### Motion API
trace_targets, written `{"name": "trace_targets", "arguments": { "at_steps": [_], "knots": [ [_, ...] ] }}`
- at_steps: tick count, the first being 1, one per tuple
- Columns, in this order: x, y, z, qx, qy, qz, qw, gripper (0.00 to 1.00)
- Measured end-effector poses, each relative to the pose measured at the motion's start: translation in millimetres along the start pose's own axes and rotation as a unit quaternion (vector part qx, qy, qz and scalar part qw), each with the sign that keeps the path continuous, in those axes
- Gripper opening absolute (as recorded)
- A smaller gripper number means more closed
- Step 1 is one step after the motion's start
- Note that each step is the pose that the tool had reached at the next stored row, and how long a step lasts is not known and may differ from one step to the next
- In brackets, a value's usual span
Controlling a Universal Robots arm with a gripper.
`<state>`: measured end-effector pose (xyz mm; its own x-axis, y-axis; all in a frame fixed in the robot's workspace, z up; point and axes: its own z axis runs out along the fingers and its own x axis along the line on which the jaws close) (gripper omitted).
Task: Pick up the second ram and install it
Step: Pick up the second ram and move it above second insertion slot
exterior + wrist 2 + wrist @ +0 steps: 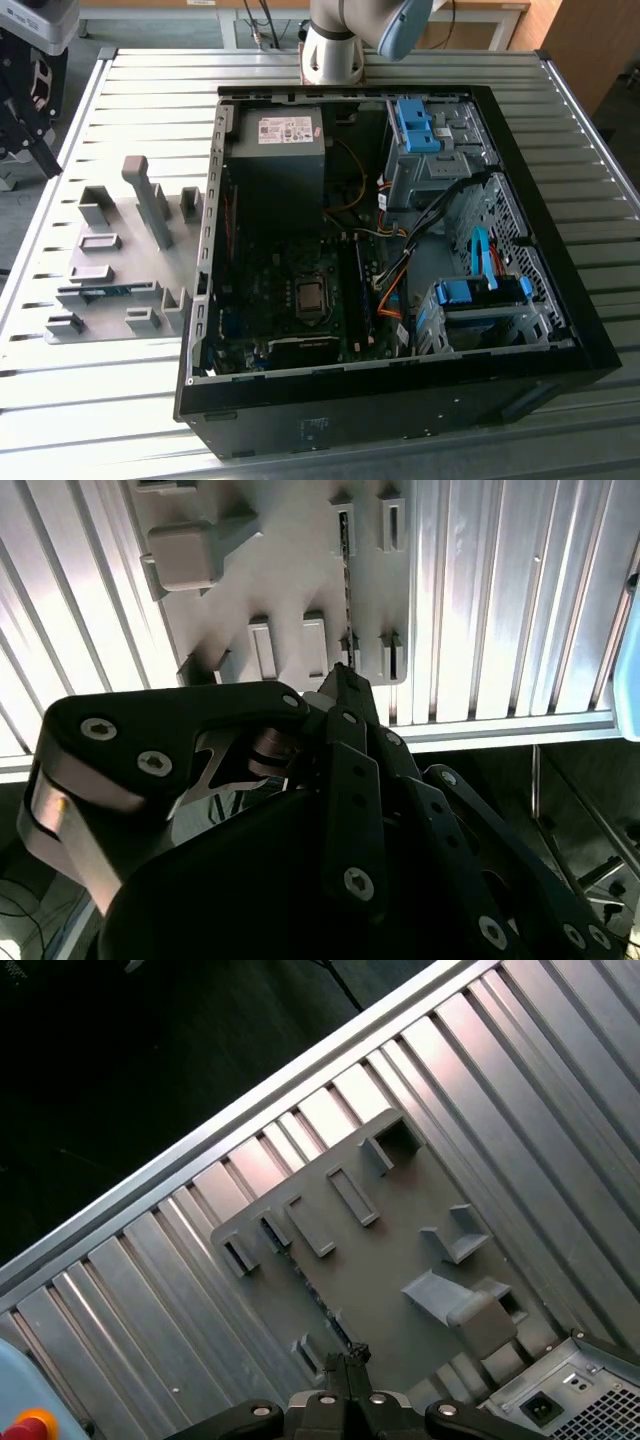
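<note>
The second ram (100, 292) is a thin blue stick lying in holders on the grey fixture plate (128, 255), at the exterior view's left beside the open computer case (330, 415). In both wrist views I look down on it edge-on as a thin line (347, 580) (305, 1278) running between small grey holder blocks. My gripper (343, 677) (345, 1360) hovers well above the plate, roughly over one end of the stick. Its fingertips (349, 685) are pressed together with nothing between them. The green motherboard (300, 300) with its long black slots (357, 290) lies inside the case.
The case stands on a slatted aluminium table (150, 90). Inside are a power supply (285, 150), blue drive cages (480, 295) and loose cables (395, 290). Taller grey blocks (150, 200) rise from the fixture plate. The arm's base (335, 45) stands behind the case.
</note>
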<state>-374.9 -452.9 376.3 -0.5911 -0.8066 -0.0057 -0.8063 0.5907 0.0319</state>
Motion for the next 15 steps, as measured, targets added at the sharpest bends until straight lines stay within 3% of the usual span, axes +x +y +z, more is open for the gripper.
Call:
{"name": "trace_targets", "arguments": {
  "at_steps": [5,11,15],
  "knots": [
    [0.0,0.0,0.0,-0.0002,0.0009,-0.028,0.9996,0.10],
    [0.0,0.0,0.2,-0.0004,0.0025,-0.078,0.9969,0.10],
    [0.0,0.0,0.2,-0.0004,0.0025,-0.079,0.9968,0.10]
  ]
}}
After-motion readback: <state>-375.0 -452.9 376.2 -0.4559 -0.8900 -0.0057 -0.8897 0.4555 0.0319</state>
